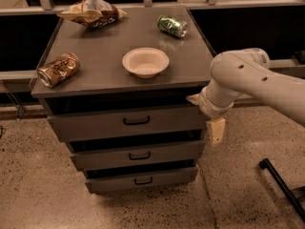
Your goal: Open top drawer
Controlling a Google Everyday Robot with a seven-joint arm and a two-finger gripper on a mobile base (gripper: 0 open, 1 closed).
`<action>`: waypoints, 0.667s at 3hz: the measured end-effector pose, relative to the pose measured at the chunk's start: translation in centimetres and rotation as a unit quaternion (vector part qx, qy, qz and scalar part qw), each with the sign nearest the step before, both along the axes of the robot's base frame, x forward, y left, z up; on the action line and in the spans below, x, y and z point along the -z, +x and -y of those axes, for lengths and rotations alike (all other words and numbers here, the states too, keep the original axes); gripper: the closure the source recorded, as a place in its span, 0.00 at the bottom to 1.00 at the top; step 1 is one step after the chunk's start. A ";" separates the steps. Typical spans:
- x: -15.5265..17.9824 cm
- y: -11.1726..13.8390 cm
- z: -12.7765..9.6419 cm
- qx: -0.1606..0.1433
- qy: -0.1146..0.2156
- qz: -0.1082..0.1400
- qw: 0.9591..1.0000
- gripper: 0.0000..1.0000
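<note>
The top drawer point(95, 124) is the widest grey drawer of the cabinet, just under the tabletop, with a small black bar handle point(137, 121) at its centre. A dark gap shows above its front. My gripper point(205, 114) is at the cabinet's right front corner, level with the top drawer's right end and well right of the handle. Its two cream fingers point(215, 130) stand apart and hold nothing. The white arm point(248, 78) reaches in from the right.
Two narrower drawers point(138, 155) point(143, 180) sit below. On the cabinet top point(95, 56) are a white bowl point(145, 61), a green can point(172, 26), a brown can point(58, 69) and a snack bag point(91, 12). A black bar point(281, 185) lies on the speckled floor at the right.
</note>
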State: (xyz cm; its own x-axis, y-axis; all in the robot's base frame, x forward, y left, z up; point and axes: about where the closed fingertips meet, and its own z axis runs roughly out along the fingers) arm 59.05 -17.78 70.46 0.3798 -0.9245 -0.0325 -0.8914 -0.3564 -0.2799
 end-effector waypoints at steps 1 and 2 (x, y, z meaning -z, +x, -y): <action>3.0 0.8 -0.6 0.014 0.018 -0.024 0.999 0.00; 3.7 1.9 -1.2 0.019 0.042 -0.027 0.999 0.16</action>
